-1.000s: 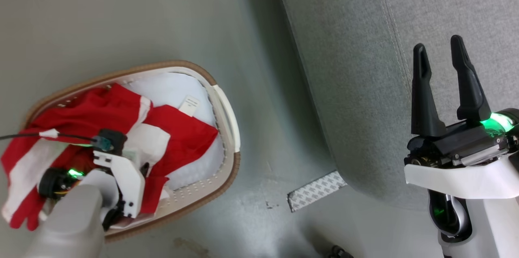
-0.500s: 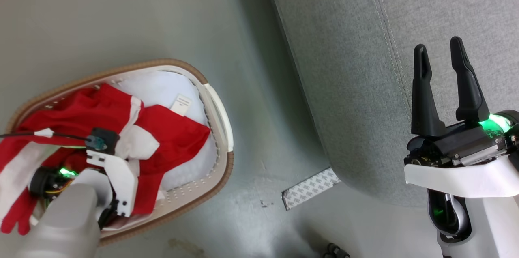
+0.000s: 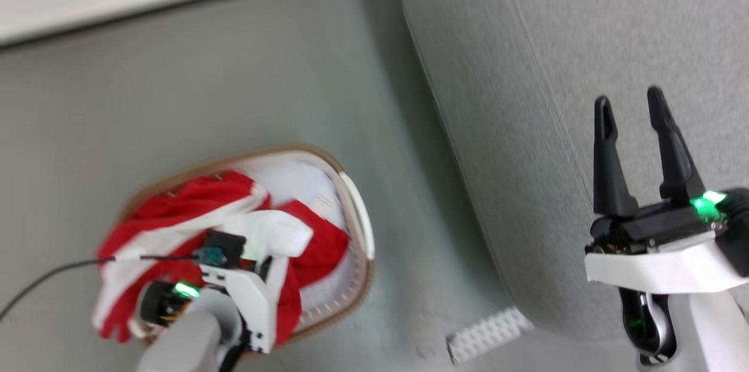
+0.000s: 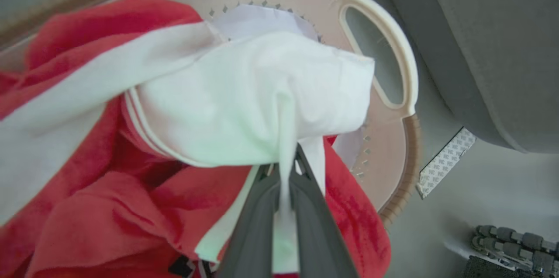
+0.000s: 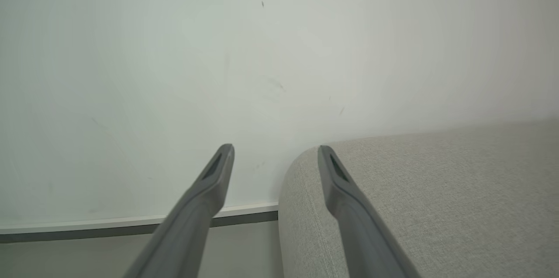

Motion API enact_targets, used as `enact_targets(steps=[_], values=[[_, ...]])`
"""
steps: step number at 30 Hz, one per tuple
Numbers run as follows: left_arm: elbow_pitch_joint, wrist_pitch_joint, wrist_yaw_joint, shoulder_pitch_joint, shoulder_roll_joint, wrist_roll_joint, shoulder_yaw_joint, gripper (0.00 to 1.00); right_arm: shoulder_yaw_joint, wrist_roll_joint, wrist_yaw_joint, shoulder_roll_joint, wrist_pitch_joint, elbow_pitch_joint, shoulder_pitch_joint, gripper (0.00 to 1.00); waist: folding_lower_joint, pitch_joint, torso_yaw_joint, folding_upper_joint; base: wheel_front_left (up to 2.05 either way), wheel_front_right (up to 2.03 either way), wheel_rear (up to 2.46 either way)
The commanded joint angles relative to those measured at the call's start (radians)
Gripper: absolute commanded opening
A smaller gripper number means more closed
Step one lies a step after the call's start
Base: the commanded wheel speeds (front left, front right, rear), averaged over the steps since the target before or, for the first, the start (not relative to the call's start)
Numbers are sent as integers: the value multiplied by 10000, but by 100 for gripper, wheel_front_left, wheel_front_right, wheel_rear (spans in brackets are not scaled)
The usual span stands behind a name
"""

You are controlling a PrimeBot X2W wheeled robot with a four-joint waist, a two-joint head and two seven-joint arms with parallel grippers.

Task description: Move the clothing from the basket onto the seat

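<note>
One second on, left tool has pinched the clothing; right tool stays spread.

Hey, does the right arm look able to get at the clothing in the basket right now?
Probably not easily. The right end effector is open over the seat, well across from the basket, and the left end effector is shut on the clothing there.

Tips of my left claw buried in white fold of clothing. Clothing hides most of basket floor. Head view motion-smeared. Seat cut off at top and right edges.
</note>
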Motion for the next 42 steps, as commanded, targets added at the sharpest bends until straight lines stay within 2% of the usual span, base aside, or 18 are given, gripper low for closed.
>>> enact_targets(steps=[1, 15, 26, 36, 42], values=[[-269, -273, 25, 328, -109, -340, -211, 0, -97, -212, -17, -41, 1, 148, 275, 100, 0, -1371, 886, 0, 0, 0, 0], [-2258, -1124, 25, 1244, -99, -1784, -1330, 0, -481, -991, -17, -42, 3, 933, 1565, 100, 0, -4154, 2647, 0, 0, 0, 0], [-4569, -1243, 63, 1399, 336, -1673, -1127, 0, -445, -921, -17, -39, 3, 1265, 2449, 100, 0, -5679, 3254, 0, 0, 0, 0], [-7425, -1100, 880, 621, 778, -1378, -686, 0, -65, -851, -17, -42, 3, 1325, 2741, 100, 0, -6025, 3348, 0, 0, 0, 0], [-8513, -818, 1324, 395, 1049, -1462, -385, 0, 130, -807, -18, -39, 3, 1371, 2803, 100, 0, -6040, 3279, 0, 0, 0, 0]])
